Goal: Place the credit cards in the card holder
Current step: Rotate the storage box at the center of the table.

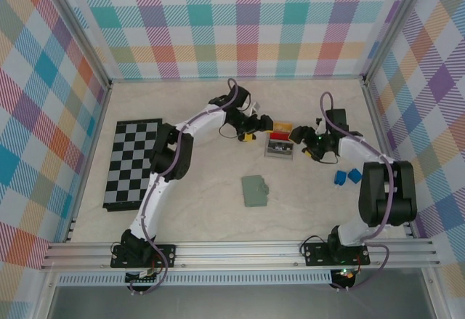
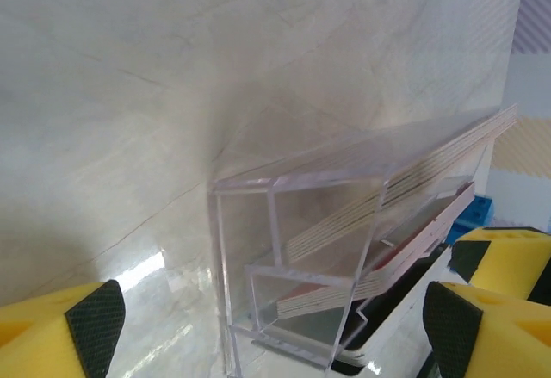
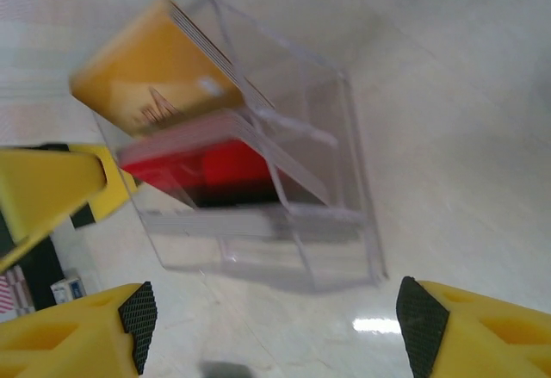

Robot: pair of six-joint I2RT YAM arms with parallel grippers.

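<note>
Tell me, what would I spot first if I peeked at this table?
Probably the two yellow-fingered arms: the left gripper and right gripper, both open, face each other mid-table across a clear tray stacked with orange and red credit cards. Next come the black-and-white chessboard on the left and the little green card holder lying nearer the arms' bases.

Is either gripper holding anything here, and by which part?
Nothing is held: the left gripper and the right gripper stand open at the clear card tray, neither closed on it.
</note>
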